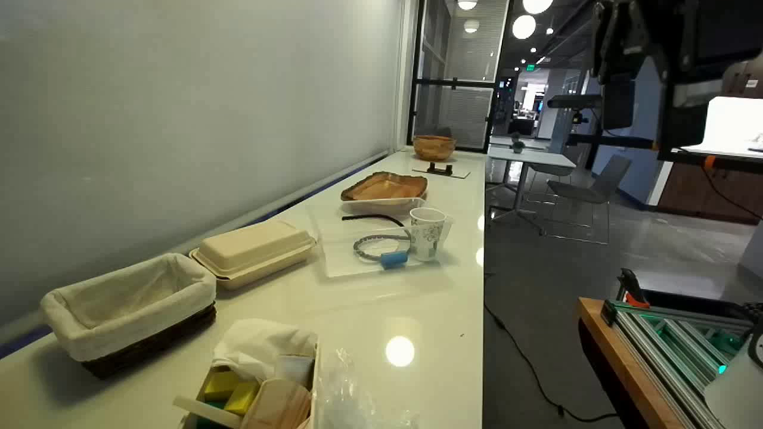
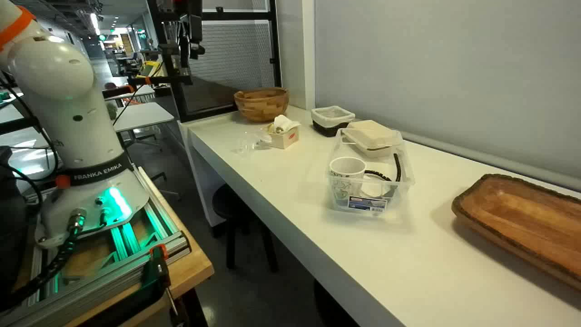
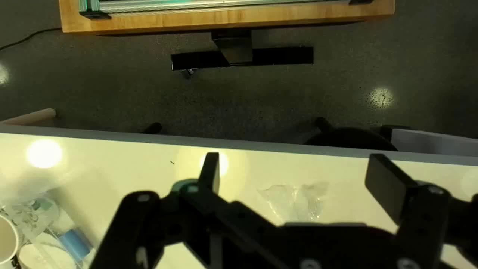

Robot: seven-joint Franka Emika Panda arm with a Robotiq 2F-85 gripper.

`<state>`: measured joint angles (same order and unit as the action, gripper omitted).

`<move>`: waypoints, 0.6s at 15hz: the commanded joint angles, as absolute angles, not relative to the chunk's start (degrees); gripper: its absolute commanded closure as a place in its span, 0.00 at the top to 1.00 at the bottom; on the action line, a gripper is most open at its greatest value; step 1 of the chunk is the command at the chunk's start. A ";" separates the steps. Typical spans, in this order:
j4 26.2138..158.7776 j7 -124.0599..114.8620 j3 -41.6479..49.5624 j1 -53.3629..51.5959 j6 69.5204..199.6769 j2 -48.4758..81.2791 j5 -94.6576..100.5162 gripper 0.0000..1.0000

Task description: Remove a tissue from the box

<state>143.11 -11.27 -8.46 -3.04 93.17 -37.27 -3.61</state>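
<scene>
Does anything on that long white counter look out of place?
Yes, mildly: crumpled clear plastic lies loose beside the small cream open-topped box, looking like discarded wrapping. I see no obvious spill or damage.

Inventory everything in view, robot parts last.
Counter: 1, white, along wall
Box: 1, cream, on counter
Tissue: 1 bunch, white, atop box
Pieces: several, yellow and tan, in box
Crumpled plastic: 1, clear, beside box
Basket: 1, dark, white-lined, near wall
Clamshell: 1, tan, beside basket
Bin: 1, clear, on counter
Cup: 1, white patterned, in bin
Cable: count unclear, dark, in bin
Cylinder: 1, blue, in bin
Tray: 1, brown, on counter
Bowls: 2 (one per exterior view), brown, opposite counter ends
Unidentified item: 1, black, near one bowl
Stool: at least 1, black, under counter
Tables: several, pale, background
Chair: at least 1, grey, background
Bench: 1, brown, near counter
Arm: 1, white, on bench
Pincer: 1, black, raised, open
</scene>
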 commanded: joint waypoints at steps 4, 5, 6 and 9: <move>143.03 -11.37 -8.26 -3.26 93.09 -37.22 -3.50 1.00; 143.03 -11.37 -8.26 -3.26 93.09 -37.22 -3.50 1.00; 143.03 -11.37 -8.26 -3.26 93.09 -37.22 -3.50 1.00; 143.61 -11.61 -8.47 -2.92 96.42 -36.22 -3.05 1.00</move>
